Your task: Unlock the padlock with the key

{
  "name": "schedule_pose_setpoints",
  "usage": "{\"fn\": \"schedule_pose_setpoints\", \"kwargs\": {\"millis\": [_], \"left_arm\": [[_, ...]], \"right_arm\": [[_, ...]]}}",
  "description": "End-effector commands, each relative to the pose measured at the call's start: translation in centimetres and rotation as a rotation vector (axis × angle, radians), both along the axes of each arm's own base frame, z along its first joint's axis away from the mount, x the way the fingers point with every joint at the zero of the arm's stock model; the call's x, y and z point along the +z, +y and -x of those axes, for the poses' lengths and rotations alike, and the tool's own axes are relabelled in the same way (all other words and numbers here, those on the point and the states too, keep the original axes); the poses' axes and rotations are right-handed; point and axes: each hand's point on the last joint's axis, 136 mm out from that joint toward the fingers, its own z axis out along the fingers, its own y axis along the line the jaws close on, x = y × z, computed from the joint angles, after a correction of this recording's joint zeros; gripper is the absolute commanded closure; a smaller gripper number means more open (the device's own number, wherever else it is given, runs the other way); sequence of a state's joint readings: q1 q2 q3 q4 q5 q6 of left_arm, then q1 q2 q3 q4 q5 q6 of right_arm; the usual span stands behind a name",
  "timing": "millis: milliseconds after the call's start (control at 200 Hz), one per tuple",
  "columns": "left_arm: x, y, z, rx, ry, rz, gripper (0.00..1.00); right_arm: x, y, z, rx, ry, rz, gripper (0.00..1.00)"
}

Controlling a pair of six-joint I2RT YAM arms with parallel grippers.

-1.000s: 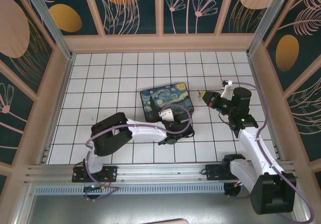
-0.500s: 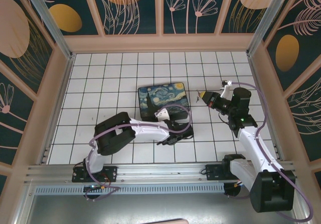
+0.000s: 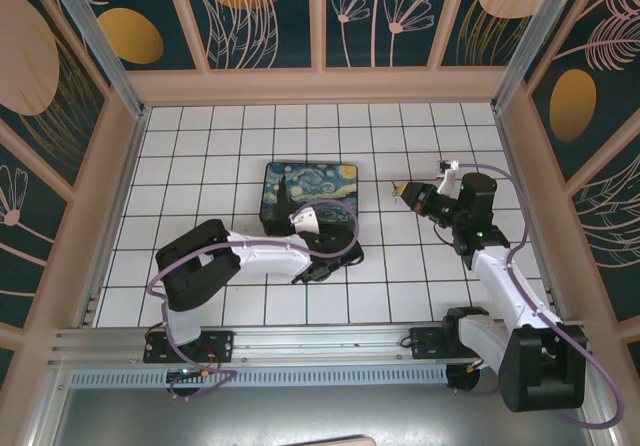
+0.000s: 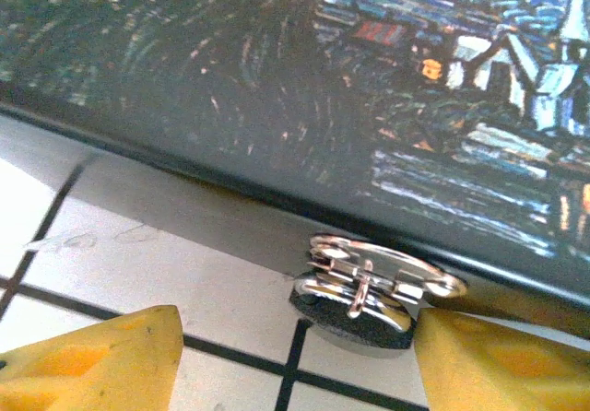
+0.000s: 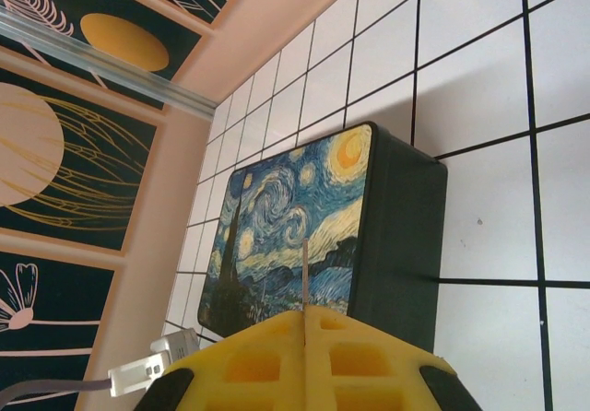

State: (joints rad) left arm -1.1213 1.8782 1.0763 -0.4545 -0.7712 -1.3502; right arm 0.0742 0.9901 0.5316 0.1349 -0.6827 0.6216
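Top: the box (image 3: 300, 188) sits mid-floor, and the right gripper (image 3: 404, 192) hovers just right of it.

Left wrist: the left gripper (image 4: 297, 339) is wide, straddling the padlock (image 4: 361, 302) at the box's near side. Closing would steady it.

Right wrist: the right gripper pinches the key (image 5: 304, 273) edge-on. Next it likely needs lining up with the keyhole.

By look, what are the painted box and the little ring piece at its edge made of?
Painted box: printed Starry Night top, dark matte sides; base material unclear. Ring piece: likely metal, polished silvery with bright glints; its dark round base looks matte, material unclear.
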Motion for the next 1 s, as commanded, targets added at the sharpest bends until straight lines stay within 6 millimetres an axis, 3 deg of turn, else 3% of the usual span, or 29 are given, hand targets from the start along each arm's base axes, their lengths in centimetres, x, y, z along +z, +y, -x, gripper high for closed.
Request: {"fn": "schedule_pose_setpoints", "kwargs": {"millis": [0,145,405,596,996], "left_arm": [[0.2,0.6,-0.7,-0.043,-0.002,-0.003,0.32],[-0.5,0.5,-1.2,-0.082,0.015,-0.023,0.33],[-0.8,-0.1,-2.0,-0.083,-0.019,-0.034,0.48],[-1.1,0.2,-2.2,-0.077,-0.02,-0.042,0.52],[0.7,1.2,-2.2,-0.072,-0.051,-0.063,0.69]], "right_arm": [[1.6,0.0,-0.2,0.013,-0.062,0.008,1.0],[1.8,0.0,-0.4,0.007,-0.065,-0.001,1.0],[1.9,0.3,-0.7,0.003,-0.06,-0.003,1.0],[2.1,0.3,-0.7,0.002,-0.061,0.005,1.0],[1.7,0.7,-0.7,0.003,-0.055,0.013,1.0]]}}
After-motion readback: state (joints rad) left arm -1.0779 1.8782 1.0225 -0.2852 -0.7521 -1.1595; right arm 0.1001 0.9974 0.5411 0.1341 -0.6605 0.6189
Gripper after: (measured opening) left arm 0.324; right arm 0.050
